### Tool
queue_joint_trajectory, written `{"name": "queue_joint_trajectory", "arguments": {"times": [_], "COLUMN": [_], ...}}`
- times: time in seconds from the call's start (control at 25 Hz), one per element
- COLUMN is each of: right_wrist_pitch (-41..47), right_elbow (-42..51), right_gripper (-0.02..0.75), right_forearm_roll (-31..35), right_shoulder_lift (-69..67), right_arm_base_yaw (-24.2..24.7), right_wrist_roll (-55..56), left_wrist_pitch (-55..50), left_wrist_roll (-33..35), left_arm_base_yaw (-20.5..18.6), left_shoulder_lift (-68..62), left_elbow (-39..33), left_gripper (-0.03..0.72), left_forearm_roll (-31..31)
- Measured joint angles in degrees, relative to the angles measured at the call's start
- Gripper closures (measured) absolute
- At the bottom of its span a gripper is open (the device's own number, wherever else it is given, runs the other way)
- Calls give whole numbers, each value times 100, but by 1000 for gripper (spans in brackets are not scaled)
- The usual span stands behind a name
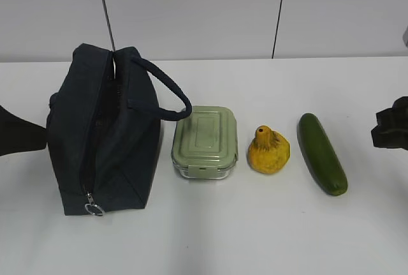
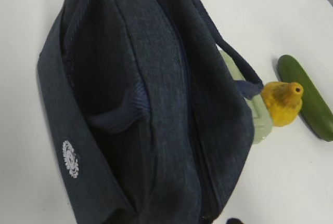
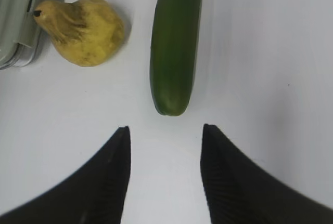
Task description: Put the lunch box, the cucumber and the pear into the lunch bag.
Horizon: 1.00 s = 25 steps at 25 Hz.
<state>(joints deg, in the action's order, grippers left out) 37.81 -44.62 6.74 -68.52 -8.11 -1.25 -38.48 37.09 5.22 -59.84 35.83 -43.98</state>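
The navy lunch bag (image 1: 105, 128) stands at the left with its loop handle (image 1: 169, 93) and its silver ring pull (image 1: 94, 209) at the near end. The zipper line looks open in the left wrist view (image 2: 190, 104). To the bag's right lie the green-lidded lunch box (image 1: 205, 141), the yellow pear (image 1: 269, 150) and the cucumber (image 1: 322, 152), in a row. My left gripper (image 1: 19, 134) is a dark shape left of the bag; its jaws do not show. My right gripper (image 3: 165, 130) is open and empty, just short of the cucumber's end (image 3: 174, 47). The pear (image 3: 83, 31) lies to the left.
All things rest on a white table (image 1: 255, 237). A pale wall (image 1: 204, 7) with dark vertical seams stands behind it. The right arm (image 1: 390, 128) shows at the right edge. The bag fills most of the left wrist view (image 2: 135, 104).
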Motion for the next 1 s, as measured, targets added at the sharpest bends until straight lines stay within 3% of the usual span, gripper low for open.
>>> {"name": "queue_joint_trajectory", "arguments": {"times": [0.32,0.84,0.92,1.0], "right_wrist_pitch": [-406,-634,-676,-717], "right_elbow": [-22,-233,-245,-265], "right_gripper": [385,386,386,386], "right_forearm_roll": [0,0,0,0], "right_shoulder_lift": [-558,-1091,-1155,-1208], "right_arm_base_yaw": [0,0,0,0], "right_wrist_roll": [-48,-112,-112,-124], "left_wrist_pitch": [297,327,342,353], "left_wrist_roll": [248,1000,1138,1208], "left_arm_base_yaw": [0,0,0,0], "left_shoulder_lift": [-458,-1205,-1347,-1479], "left_elbow": [116,332,343,343], "left_gripper": [337,369,411,498], "left_forearm_roll": [-61,-854,-1023,-1088]}}
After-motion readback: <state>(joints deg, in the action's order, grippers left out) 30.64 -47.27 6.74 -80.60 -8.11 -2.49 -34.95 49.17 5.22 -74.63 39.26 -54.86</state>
